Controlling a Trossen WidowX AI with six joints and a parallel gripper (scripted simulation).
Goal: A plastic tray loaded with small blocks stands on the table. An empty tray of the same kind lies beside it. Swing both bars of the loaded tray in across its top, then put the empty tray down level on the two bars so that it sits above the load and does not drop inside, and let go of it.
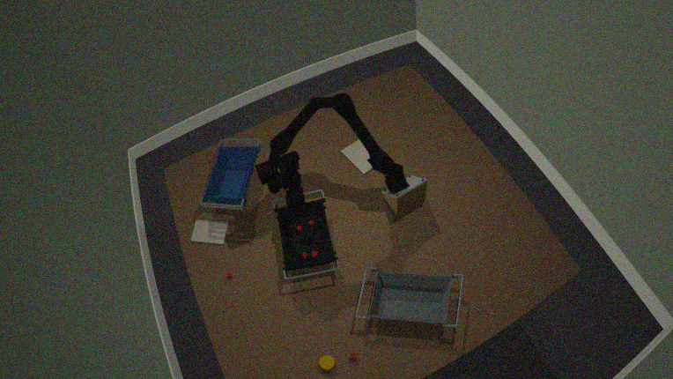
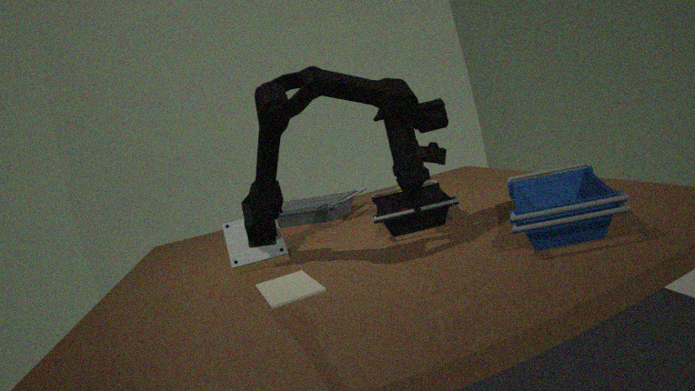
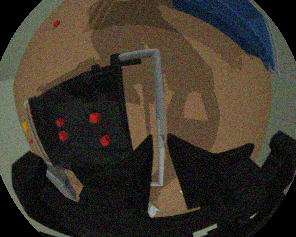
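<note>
A black tray [image 1: 280, 241] [image 2: 415, 226] [image 3: 90, 81] stands on the table with several small red blocks [image 1: 314, 254] [image 3: 94, 118] inside. One wire bar [image 1: 314, 192] [image 2: 389, 216] [image 3: 158, 89] stands out over its end by the gripper. The other bar [image 1: 311, 274] [image 3: 35, 129] is out over the far end. My gripper [image 1: 296, 202] [image 2: 418, 207] [image 3: 159, 138] is slightly open and points down at the first bar, which runs through the gap between the fingertips in the wrist view. Contact is unclear. A blue tray [image 1: 210, 181] [image 2: 569, 234] and a grey tray [image 1: 411, 281] [image 2: 312, 218] look empty.
A yellow disc [image 1: 327, 362] and loose red blocks [image 1: 228, 275] [image 1: 352, 356] lie around the trays. One pale plate [image 1: 209, 232] is beside the blue tray; another pale plate [image 1: 356, 156] [image 2: 290, 288] is near the arm's base [image 1: 411, 202] [image 2: 237, 233].
</note>
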